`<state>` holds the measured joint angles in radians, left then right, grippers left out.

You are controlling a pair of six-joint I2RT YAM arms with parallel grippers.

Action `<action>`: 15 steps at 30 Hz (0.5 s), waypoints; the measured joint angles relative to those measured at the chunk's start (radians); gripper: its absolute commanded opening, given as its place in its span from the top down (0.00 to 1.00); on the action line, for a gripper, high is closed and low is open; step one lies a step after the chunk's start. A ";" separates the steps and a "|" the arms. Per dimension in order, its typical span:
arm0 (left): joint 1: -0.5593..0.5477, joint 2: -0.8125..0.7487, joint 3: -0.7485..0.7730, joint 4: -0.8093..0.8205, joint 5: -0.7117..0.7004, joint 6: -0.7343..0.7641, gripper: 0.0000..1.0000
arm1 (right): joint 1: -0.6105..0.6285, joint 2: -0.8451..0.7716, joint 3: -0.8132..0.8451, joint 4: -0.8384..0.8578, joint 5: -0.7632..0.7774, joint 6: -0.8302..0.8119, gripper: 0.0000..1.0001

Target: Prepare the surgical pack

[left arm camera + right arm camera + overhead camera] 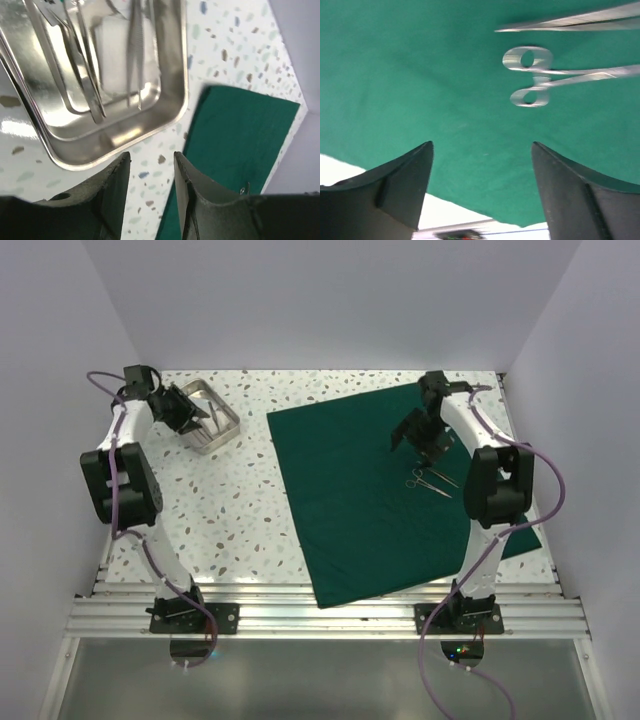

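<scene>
Two steel instruments, ring-handled forceps (530, 75) and plain tweezers (570, 22), lie on the surgical pack (360, 500), which is spread flat on the right half of the speckled table (220, 520). The right gripper (482, 147) hovers over the cloth beside them, jaws wide and empty. The left gripper (151, 160) hangs at the steel tray (115, 135), which holds gauze (117, 55); its jaws are partly parted and grip nothing.

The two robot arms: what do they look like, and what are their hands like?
The left arm and right arm are built of slim white tubes joined by boxy black housings, with a purple cable looping alongside each. Black base plates bolt them to a ribbed silver metal rail. The left hand and right hand each have two matte black, wedge-shaped fingers.
</scene>
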<state>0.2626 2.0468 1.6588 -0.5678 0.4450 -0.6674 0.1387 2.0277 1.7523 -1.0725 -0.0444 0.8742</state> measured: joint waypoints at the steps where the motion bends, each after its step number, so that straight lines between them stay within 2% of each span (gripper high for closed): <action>1: -0.003 -0.052 -0.031 0.005 0.003 0.003 0.56 | -0.016 -0.020 -0.047 0.003 0.016 0.039 0.21; 5: -0.036 -0.264 -0.168 0.042 0.014 0.010 0.56 | -0.105 -0.101 -0.203 0.018 0.075 0.187 0.33; 7: -0.084 -0.335 -0.220 0.058 0.019 0.015 0.56 | -0.150 -0.123 -0.241 0.021 0.108 0.247 0.35; 12: -0.236 -0.373 -0.297 0.071 0.048 0.029 0.56 | -0.244 -0.157 -0.327 0.051 0.156 0.353 0.44; 15: -0.265 -0.373 -0.319 0.056 0.055 0.034 0.56 | -0.265 -0.156 -0.343 0.064 0.171 0.395 0.47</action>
<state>-0.0025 1.6733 1.3396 -0.5117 0.4995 -0.6331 -0.1261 1.8721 1.4094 -1.0080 0.1268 1.2690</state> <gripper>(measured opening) 0.439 0.545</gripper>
